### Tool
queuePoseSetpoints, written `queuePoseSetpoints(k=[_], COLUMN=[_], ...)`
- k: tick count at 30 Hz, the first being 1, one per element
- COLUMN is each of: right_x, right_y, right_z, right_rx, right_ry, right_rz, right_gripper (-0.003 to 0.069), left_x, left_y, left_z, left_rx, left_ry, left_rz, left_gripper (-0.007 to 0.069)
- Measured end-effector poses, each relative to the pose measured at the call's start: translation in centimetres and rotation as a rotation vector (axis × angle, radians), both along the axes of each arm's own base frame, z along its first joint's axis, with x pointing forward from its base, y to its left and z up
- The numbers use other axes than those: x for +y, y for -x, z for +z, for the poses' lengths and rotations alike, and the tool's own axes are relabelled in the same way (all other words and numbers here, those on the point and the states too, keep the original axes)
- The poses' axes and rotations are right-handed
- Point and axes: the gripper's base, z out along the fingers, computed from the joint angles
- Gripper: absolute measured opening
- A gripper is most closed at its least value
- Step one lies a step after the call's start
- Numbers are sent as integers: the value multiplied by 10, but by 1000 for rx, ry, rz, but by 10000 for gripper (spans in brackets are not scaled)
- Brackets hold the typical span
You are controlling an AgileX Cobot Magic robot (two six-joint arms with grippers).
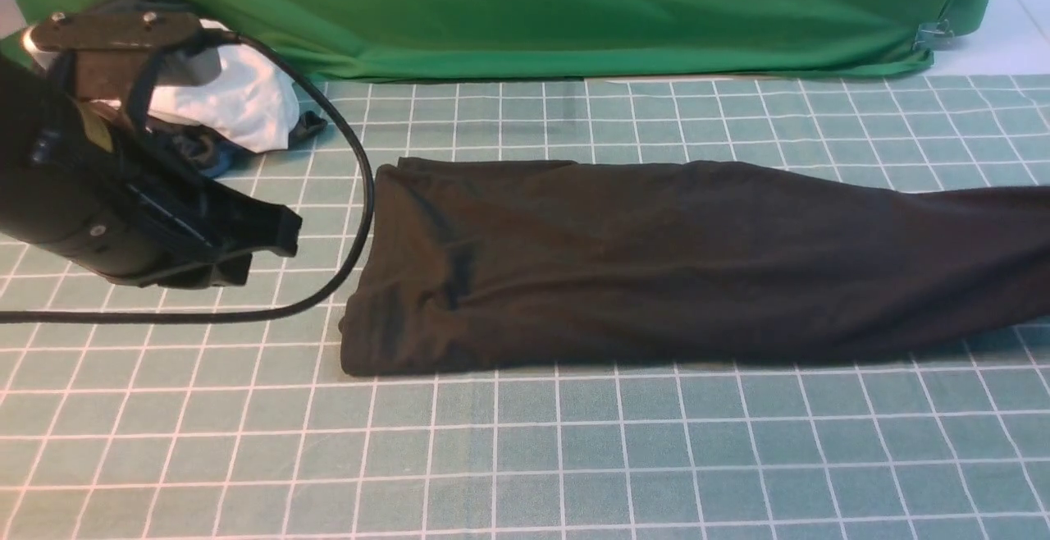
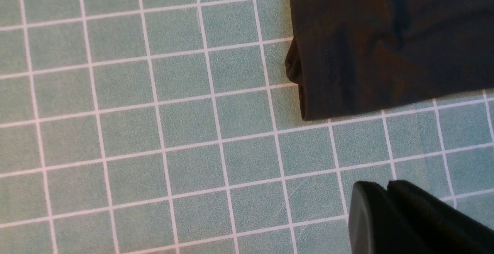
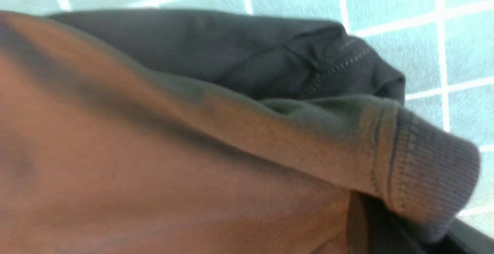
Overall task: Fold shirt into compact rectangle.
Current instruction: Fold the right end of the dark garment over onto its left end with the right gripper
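Shirt (image 1: 656, 269): right end cut off by the front view's right edge. It fills the right wrist view at close range and is blurred, with only a ribbed cuff (image 3: 428, 169) legible.
Right gripper: outside the front view. A dark sliver (image 3: 472, 242) at the wrist picture's edge is possibly a finger; the rest is buried under cloth, apparently clamped on it.
Left gripper (image 2: 388, 188): tip only in the wrist view, remainder cut off.
White garment (image 1: 246, 105) and dark bundle (image 1: 201, 154), far left: partly hidden behind the left arm (image 1: 74, 195).
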Motion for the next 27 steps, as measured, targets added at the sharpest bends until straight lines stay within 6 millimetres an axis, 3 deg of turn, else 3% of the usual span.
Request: queuePoseSetpoints(k=[1, 3, 5, 8, 9, 11, 12, 21, 27], right_x=[14, 23, 49, 84, 87, 125, 128, 262, 327], right_y=[-1, -2, -3, -6, -6, -8, -8, 4, 14], right_z=[15, 23, 42, 56, 57, 66, 67, 76, 67], right_rx=[-34, -50, -90, -130, -133, -162, -164, -280, -315], right_ry=[9, 12, 16, 13, 12, -5, -9, -205, -343], right_rz=[23, 38, 87, 148, 150, 216, 220, 386, 443], right_gripper=[32, 32, 32, 32, 32, 32, 32, 32, 31], left_x=[1, 1, 1, 0, 0, 0, 0, 0, -2], left_y=[0, 0, -1, -2, -3, -3, -3, -3, -3], left_z=[0, 0, 1, 2, 2, 2, 2, 2, 2], left_rx=[-2, -4, -16, -33, -36, -42, -42, -45, -42], left_ry=[-7, -9, -8, 0, 2, 6, 6, 13, 27], left_rz=[-1, -1, -1, 5, 5, 8, 8, 15, 10], left_gripper=[7, 7, 7, 7, 7, 7, 7, 7, 7])
